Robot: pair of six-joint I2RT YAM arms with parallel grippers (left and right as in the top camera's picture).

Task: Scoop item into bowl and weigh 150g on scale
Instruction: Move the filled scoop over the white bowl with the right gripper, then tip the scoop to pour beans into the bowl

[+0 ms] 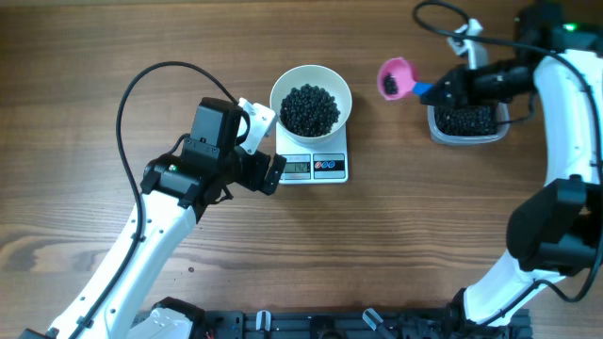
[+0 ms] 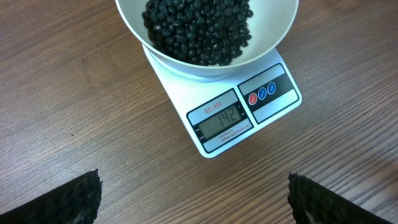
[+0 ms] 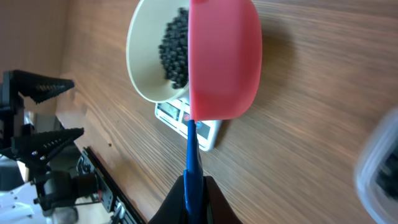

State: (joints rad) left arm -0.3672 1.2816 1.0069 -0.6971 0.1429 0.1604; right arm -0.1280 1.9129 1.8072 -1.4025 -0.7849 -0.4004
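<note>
Left gripper (image 1: 267,146) hangs spread wide just beside the scale (image 1: 330,168), holding nothing. I reckon it's parked there so its wrist cam can read the display, which shows 142, a bit short of target. The bowl (image 1: 283,85) sits on the scale with a decent heap of the beads (image 1: 311,108) in it. Right gripper (image 3: 194,202) is pressed together on the blue handle of the pink scoop (image 1: 396,77), held in the air between the bowl and the clear tub (image 1: 464,122) where the rest of the beads are. The scoop looks to have some beads in it from above, can't swear to it. Nothing blocks the path from tub to bowl, only bare wood
</note>
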